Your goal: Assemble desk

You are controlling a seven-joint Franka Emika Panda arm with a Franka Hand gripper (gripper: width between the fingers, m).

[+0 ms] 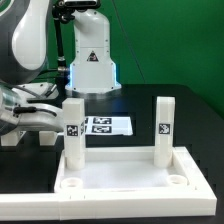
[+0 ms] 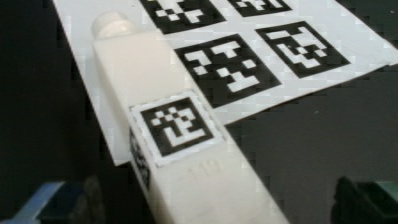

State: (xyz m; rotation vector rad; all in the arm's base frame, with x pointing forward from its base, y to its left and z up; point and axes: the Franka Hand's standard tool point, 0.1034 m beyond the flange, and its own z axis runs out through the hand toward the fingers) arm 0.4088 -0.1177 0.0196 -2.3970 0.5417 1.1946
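Observation:
The white desk panel (image 1: 130,180) lies at the front with its raised rim and round corner sockets up. Two white legs with tags stand upright in its far corners, one on the exterior view's left (image 1: 72,128) and one on the right (image 1: 164,127). My gripper (image 1: 50,117) reaches in from the left at the height of the left leg. In the wrist view another leg (image 2: 183,130), lying on the table, runs between my dark fingers (image 2: 63,203). My gripper (image 2: 214,208) is open, with a gap to the leg on both sides. Two legs lie on the table at the left, under my gripper.
The marker board (image 1: 103,125) lies flat on the black table behind the panel and shows behind the leg in the wrist view (image 2: 249,50). The robot's white base (image 1: 92,60) stands at the back. A green wall closes the right side.

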